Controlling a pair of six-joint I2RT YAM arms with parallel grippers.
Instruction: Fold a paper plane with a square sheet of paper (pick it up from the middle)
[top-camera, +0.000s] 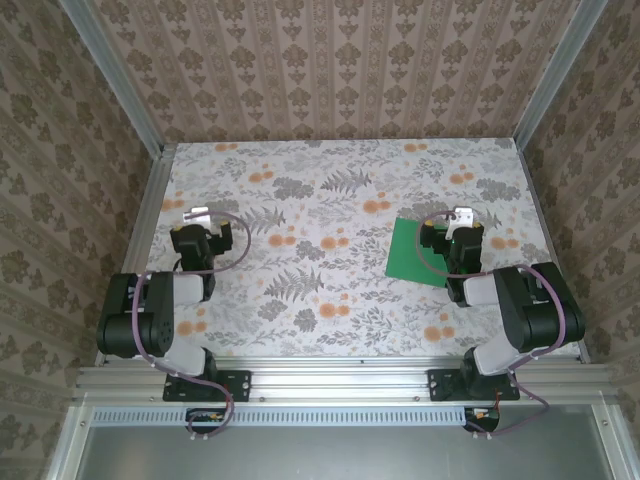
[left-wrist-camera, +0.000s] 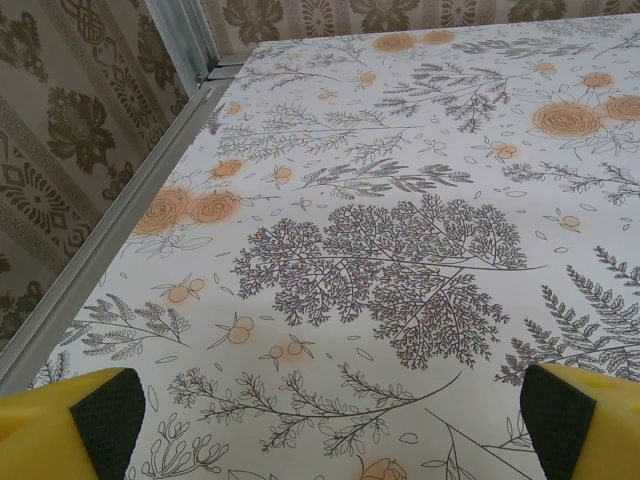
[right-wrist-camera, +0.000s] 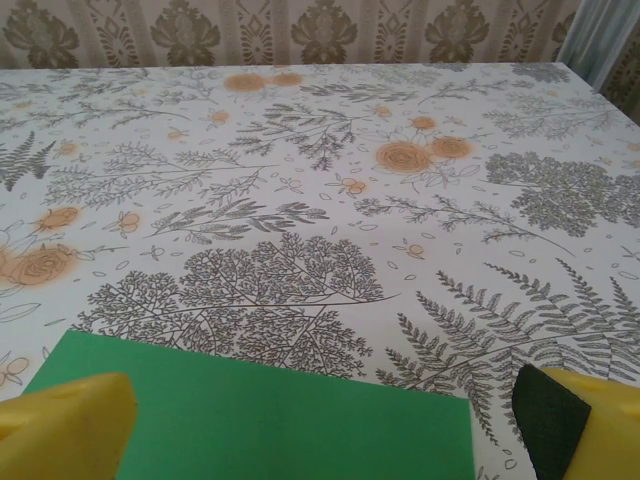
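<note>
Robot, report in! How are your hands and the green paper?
Left hand open, empty. Right hand open, empty, over green paper. Paper flat, unfolded. Nothing blocking.

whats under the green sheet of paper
The square sheet of paper lies flat on the floral table, so only the patterned surface around it shows. Whatever is directly beneath the sheet is covered.

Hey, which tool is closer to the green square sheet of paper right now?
Right. The right tool is open over the right edge of the square sheet of paper; the left tool is open, far off to the sheet's left.
</note>
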